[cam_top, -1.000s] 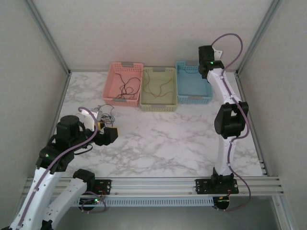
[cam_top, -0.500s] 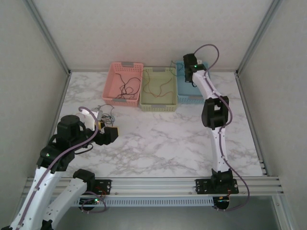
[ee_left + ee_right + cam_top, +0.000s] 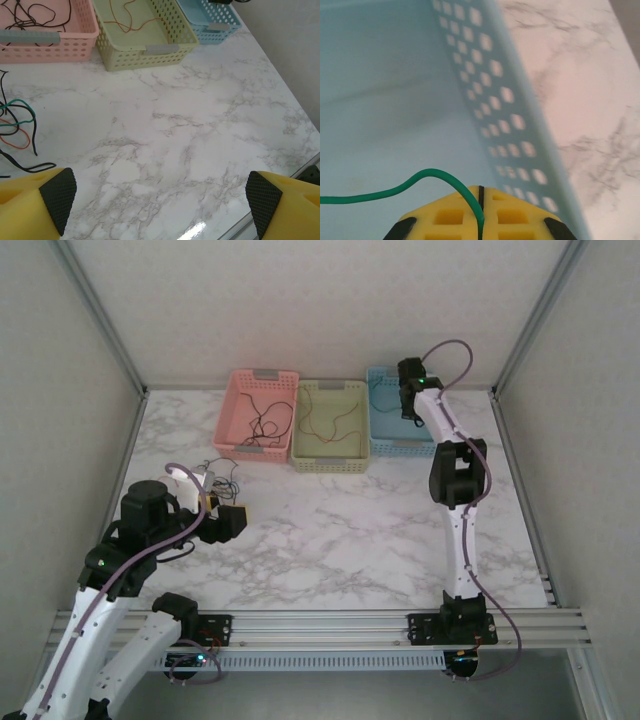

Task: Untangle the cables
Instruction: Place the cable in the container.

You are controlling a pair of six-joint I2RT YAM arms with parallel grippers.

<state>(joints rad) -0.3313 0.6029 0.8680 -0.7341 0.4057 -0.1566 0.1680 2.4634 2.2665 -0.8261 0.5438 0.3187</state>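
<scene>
Pinching a green cable (image 3: 415, 181) between its closed fingers, the right gripper (image 3: 481, 196) sat inside the blue basket (image 3: 492, 95), whose perforated wall rose just to the right of the fingertips. The cable arched up from the seam between the fingers and trailed off to their left over the basket floor.

Three baskets stood in a row on the marble table (image 3: 330, 530): a pink basket (image 3: 250, 453), a yellow basket (image 3: 330, 462) and the blue one. From the left wrist, all three lay well beyond the left gripper (image 3: 160, 200). Its two black-padded fingers (image 3: 57, 197) stood wide apart with nothing between them.

The pink basket held looped black cable (image 3: 30, 12); how many strands could not be told. The yellow basket held one orange cable (image 3: 135, 20).

Just beyond the left-hand finger and off to its left, a loose tangle (image 3: 31, 114) lay on the table. Green, orange and black strands crossed one another there, short of the pink basket and outside every container.
</scene>
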